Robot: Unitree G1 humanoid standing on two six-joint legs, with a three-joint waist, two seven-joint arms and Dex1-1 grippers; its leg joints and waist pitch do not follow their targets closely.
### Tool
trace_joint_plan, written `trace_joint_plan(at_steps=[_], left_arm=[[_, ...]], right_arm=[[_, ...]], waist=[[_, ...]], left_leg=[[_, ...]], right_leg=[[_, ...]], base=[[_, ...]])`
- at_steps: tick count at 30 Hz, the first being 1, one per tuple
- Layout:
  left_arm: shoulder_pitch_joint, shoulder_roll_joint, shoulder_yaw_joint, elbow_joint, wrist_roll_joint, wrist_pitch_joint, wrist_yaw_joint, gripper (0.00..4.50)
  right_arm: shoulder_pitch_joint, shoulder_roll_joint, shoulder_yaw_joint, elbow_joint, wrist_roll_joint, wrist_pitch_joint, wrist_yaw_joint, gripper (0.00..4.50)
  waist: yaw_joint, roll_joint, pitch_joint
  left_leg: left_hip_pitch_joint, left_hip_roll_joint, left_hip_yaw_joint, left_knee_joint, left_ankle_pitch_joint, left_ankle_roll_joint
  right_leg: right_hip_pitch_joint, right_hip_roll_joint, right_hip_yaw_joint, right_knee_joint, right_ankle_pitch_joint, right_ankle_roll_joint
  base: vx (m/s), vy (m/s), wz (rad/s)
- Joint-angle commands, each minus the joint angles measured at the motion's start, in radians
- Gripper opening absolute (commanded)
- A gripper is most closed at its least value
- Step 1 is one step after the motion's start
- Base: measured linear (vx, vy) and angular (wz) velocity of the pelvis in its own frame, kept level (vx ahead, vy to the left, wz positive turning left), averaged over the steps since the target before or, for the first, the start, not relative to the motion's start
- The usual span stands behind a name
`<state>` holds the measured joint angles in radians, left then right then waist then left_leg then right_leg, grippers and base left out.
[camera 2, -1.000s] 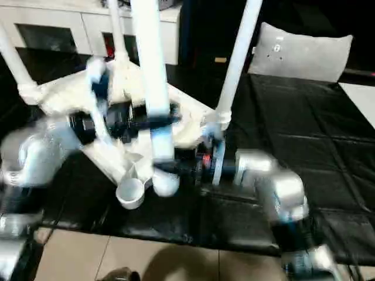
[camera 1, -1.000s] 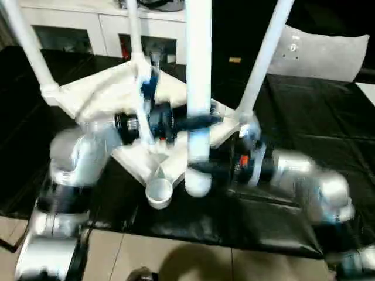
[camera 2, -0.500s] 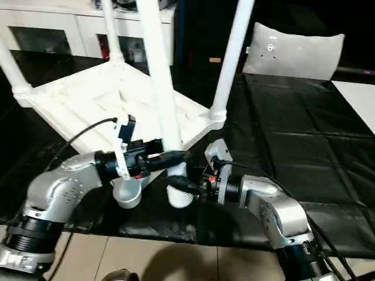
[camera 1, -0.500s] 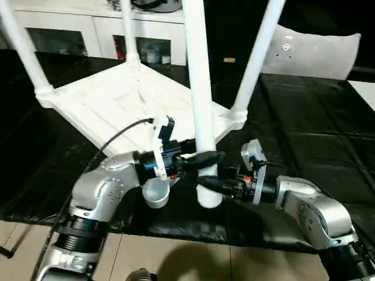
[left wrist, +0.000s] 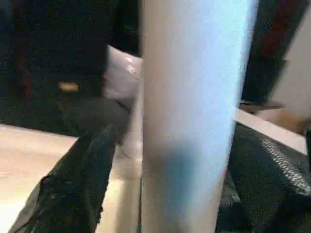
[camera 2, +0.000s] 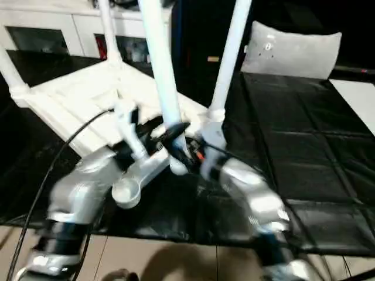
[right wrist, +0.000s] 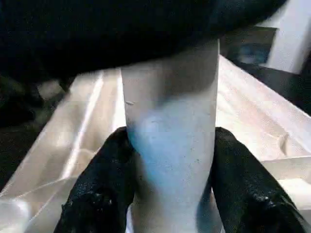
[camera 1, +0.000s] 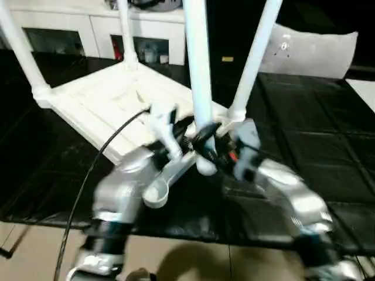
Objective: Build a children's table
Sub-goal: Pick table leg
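The white tabletop (camera 1: 111,99) lies upside down on the black cover, with three legs standing in its corner sockets (camera 1: 22,52) (camera 1: 125,32) (camera 1: 253,64). The near corner socket (camera 1: 155,195) is empty. A fourth loose leg (camera 1: 197,76) stands almost upright, its lower end (camera 1: 205,166) above and to the right of that socket. My right gripper (right wrist: 170,141) is shut on this leg near its lower end, its fingers (right wrist: 104,179) pressed to both sides. My left gripper (left wrist: 170,141) is open around the same leg, and one finger (left wrist: 77,189) stands clear of it.
A white cabinet with glass doors (camera 1: 76,32) runs along the back. A pale cushion (camera 1: 316,50) rests at the back right on the black cover (camera 1: 328,152). My left arm's black cable (camera 1: 88,181) hangs over the near edge, above the tan floor (camera 1: 187,263).
My left gripper's fingers have spread off the loose leg. The right gripper keeps its grip, and the leg's lower end has moved from beside the empty socket to farther back, toward the cabinet.
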<state>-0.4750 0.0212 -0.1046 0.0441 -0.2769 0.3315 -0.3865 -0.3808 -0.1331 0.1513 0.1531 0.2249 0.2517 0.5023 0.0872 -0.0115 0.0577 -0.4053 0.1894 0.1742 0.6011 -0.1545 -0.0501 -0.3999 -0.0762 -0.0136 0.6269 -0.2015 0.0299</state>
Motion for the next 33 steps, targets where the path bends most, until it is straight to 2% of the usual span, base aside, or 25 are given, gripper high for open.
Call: trace_joint_plan(at_steps=[1, 3, 4, 9, 14, 24, 28, 31, 33], left_arm=[[-0.013, -0.006, -0.024, 0.002, 0.031, -0.016, 0.018, 3.66], [-0.016, -0.008, -0.025, 0.008, 0.046, -0.023, 0.034, 3.66], [-0.018, -0.013, -0.019, 0.026, 0.063, -0.032, 0.061, 3.66], [-0.021, -0.026, -0.013, 0.052, 0.079, -0.065, 0.080, 3.66], [-0.024, -0.030, -0.015, 0.065, 0.073, -0.067, 0.069, 3.66], [-0.026, -0.031, -0.021, 0.078, 0.074, -0.079, 0.050, 3.66], [-0.025, -0.028, -0.026, 0.079, 0.078, -0.083, 0.043, 3.66], [-0.025, -0.020, -0.033, 0.082, 0.096, -0.101, 0.046, 3.29], [-0.026, 0.001, -0.051, 0.096, 0.151, -0.154, 0.063, 3.19]], right_arm=[[-0.015, 0.004, -0.018, 0.009, -0.013, -0.025, -0.031, 1.91], [-0.018, 0.009, -0.018, 0.015, -0.018, -0.033, -0.034, 1.91], [-0.023, 0.020, -0.027, 0.027, -0.024, -0.045, -0.049, 1.91], [-0.033, 0.030, -0.035, 0.051, -0.030, -0.071, -0.060, 1.91], [-0.030, 0.026, -0.007, 0.049, -0.034, -0.086, -0.036, 1.91], [-0.021, 0.026, 0.002, 0.057, -0.048, -0.116, -0.008, 1.91], [-0.021, 0.022, 0.005, 0.061, -0.048, -0.124, -0.007, 1.91], [-0.020, 0.023, 0.005, 0.063, -0.050, -0.129, -0.006, 1.91], [-0.019, 0.022, 0.003, 0.066, -0.053, -0.134, -0.004, 1.91]], waist=[[-0.006, -0.008, -0.070], [-0.006, -0.008, -0.071], [-0.007, -0.008, -0.072], [-0.006, -0.009, -0.071], [-0.006, -0.008, -0.069], [-0.005, -0.007, -0.070], [-0.006, -0.006, -0.069], [-0.006, -0.006, -0.069], [-0.006, -0.006, -0.069]], left_leg=[[0.025, 0.026, -0.006, -0.078, -0.250, -0.035], [0.026, 0.027, -0.006, -0.076, -0.242, -0.032], [0.024, 0.026, -0.004, -0.074, -0.220, -0.023], [0.026, 0.026, -0.003, -0.074, -0.232, -0.021], [0.027, 0.028, -0.004, -0.076, -0.256, -0.021], [0.025, 0.028, -0.005, -0.076, -0.246, -0.019], [0.027, 0.028, -0.005, -0.078, -0.262, -0.021], [0.026, 0.028, -0.006, -0.078, -0.264, -0.020], [0.026, 0.028, -0.007, -0.079, -0.264, -0.020]], right_leg=[[0.031, -0.041, 0.021, -0.083, -0.187, -0.135], [0.032, -0.041, 0.022, -0.081, -0.166, -0.137], [0.034, -0.040, 0.021, -0.078, -0.123, -0.146], [0.035, -0.041, 0.022, -0.081, -0.147, -0.152], [0.032, -0.041, 0.022, -0.084, -0.177, -0.149], [0.033, -0.041, 0.022, -0.081, -0.154, -0.154], [0.032, -0.041, 0.022, -0.083, -0.171, -0.155], [0.032, -0.041, 0.022, -0.084, -0.172, -0.151], [0.032, -0.041, 0.022, -0.085, -0.171, -0.144]], base=[[0.000, 0.000, 0.00], [0.000, 0.000, 0.00], [0.000, 0.000, 0.00], [0.000, 0.000, 0.00], [0.000, 0.000, 0.00], [0.000, 0.000, 0.00], [0.000, 0.000, 0.00], [0.000, 0.000, 0.00], [0.000, 0.000, 0.00]])
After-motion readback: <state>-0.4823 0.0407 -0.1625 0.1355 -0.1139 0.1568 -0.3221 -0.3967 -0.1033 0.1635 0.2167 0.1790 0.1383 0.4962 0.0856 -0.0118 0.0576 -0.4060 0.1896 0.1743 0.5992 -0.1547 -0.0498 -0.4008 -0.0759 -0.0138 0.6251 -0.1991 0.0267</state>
